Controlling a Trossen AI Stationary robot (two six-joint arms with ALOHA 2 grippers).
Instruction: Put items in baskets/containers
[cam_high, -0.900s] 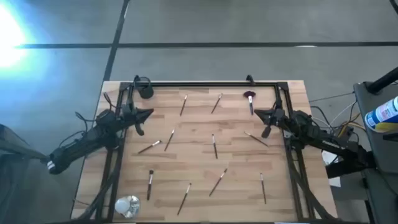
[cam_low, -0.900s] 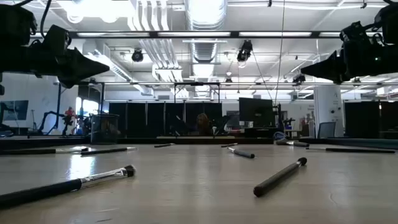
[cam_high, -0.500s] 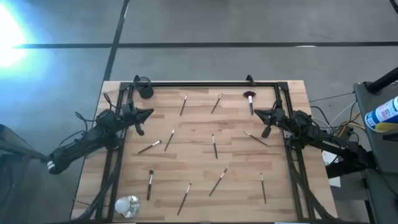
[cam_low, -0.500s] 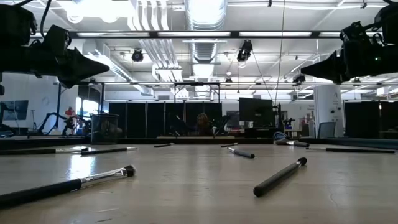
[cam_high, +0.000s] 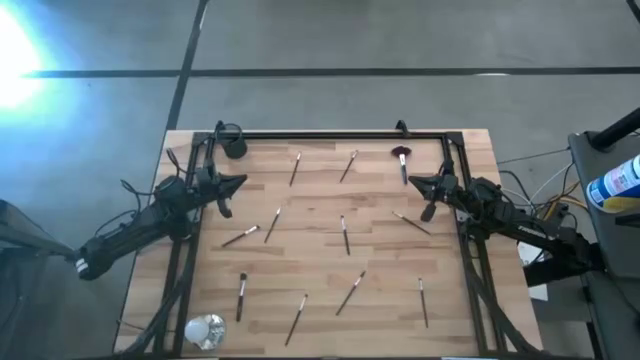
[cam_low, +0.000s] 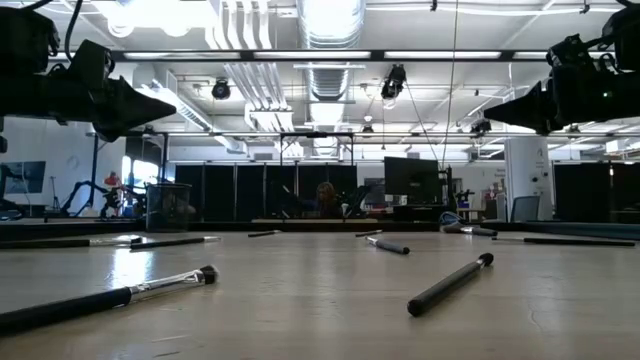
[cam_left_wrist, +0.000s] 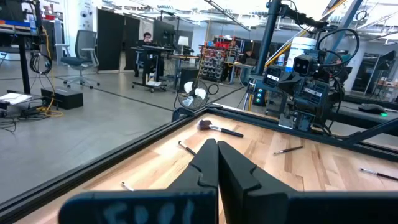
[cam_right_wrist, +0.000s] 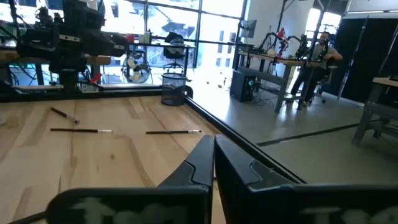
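Several thin makeup brushes lie flat and scattered on the wooden table (cam_high: 320, 200), among them one at the middle (cam_high: 344, 235), one near the front (cam_high: 350, 292) and one with a fluffy head (cam_high: 402, 160) at the far right. The small black cup (cam_high: 235, 148) stands on its base at the far left corner. My left gripper (cam_high: 243, 181) hovers shut above the table's left edge, pointing toward the right. My right gripper (cam_high: 410, 181) hovers shut above the right edge, pointing left. Both are well above the tabletop in the low view, and neither touches anything.
A shiny clear-whitish round object (cam_high: 205, 328) sits at the near left corner. A black metal frame (cam_high: 330, 135) runs along the table's far, left and right edges. In the low view, two brushes (cam_low: 110, 296) (cam_low: 450, 283) lie close to the camera.
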